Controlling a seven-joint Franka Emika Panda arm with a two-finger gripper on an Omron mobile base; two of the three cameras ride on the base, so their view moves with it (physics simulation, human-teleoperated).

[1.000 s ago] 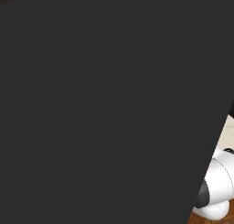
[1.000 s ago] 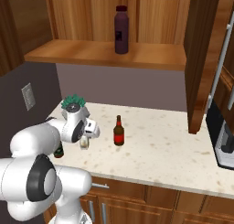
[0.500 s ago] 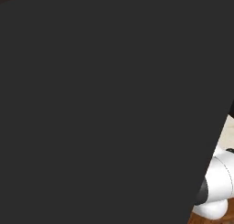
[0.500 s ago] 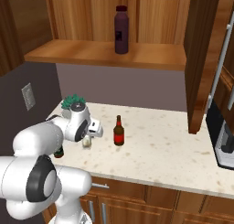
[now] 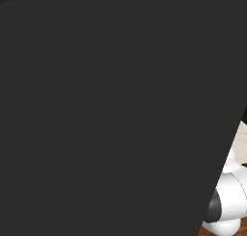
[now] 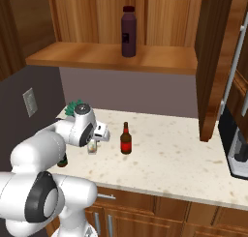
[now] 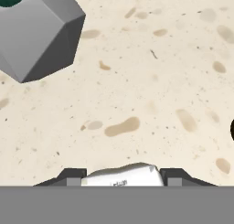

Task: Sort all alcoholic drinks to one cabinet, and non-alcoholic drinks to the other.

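**Fingers closed on white carton, left end of surface**

The two dark fingers (image 7: 76, 177) pinch the small white carton (image 7: 123, 175) between them, low over the speckled beige stone surface (image 6: 164, 154) near its left edge. A grey angular planter with green leaves (image 7: 39, 29) stands close by. A brown glass beer bottle (image 6: 126, 140) stands upright just right of the hand. The wide dark purple bottle (image 6: 128, 32) stands on the open wooden cabinet shelf (image 6: 97, 57) above.
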